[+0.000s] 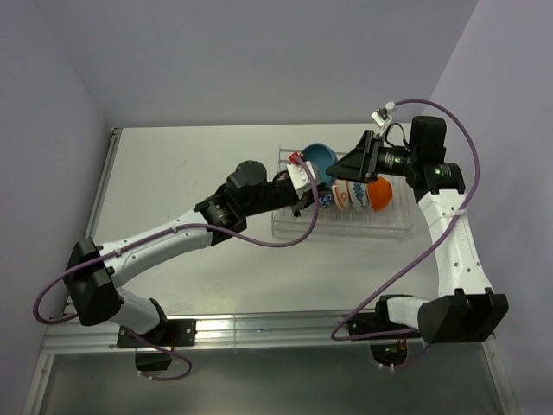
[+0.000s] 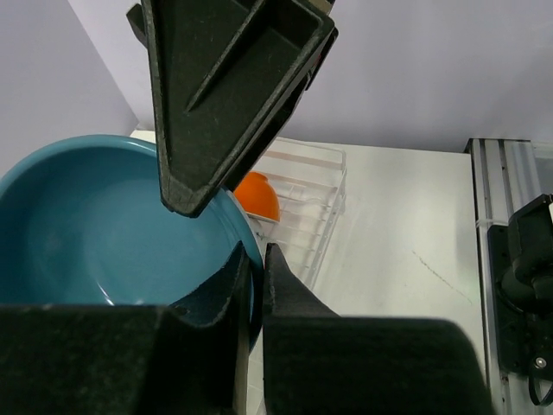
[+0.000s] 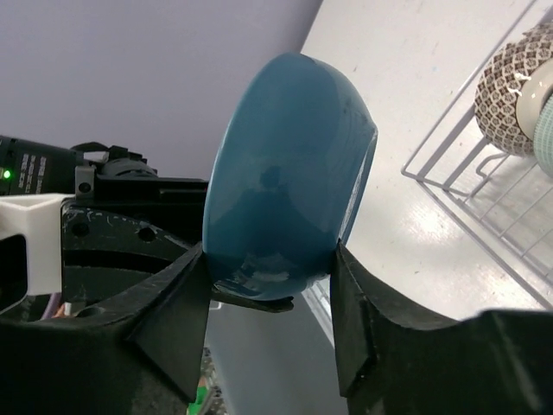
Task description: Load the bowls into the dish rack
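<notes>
A teal blue bowl (image 1: 318,156) hangs tilted on edge above the left end of the dish rack (image 1: 380,226). My left gripper (image 1: 302,170) is shut on its rim; in the left wrist view the bowl (image 2: 104,225) fills the left side, and the gripper (image 2: 257,251) pinches its wall. My right gripper (image 1: 347,164) is shut across the same bowl (image 3: 285,173), with a finger pressed on each side of it. In the rack stand an orange bowl (image 1: 378,194), a white and orange patterned bowl (image 1: 351,197) and a blue-white patterned bowl (image 1: 327,200).
In the right wrist view a brown-patterned bowl (image 3: 510,86) and a pale green bowl (image 3: 544,130) sit in the wire rack (image 3: 467,190). A metal rail (image 1: 259,328) runs along the table's near edge. Walls close in at the back and both sides.
</notes>
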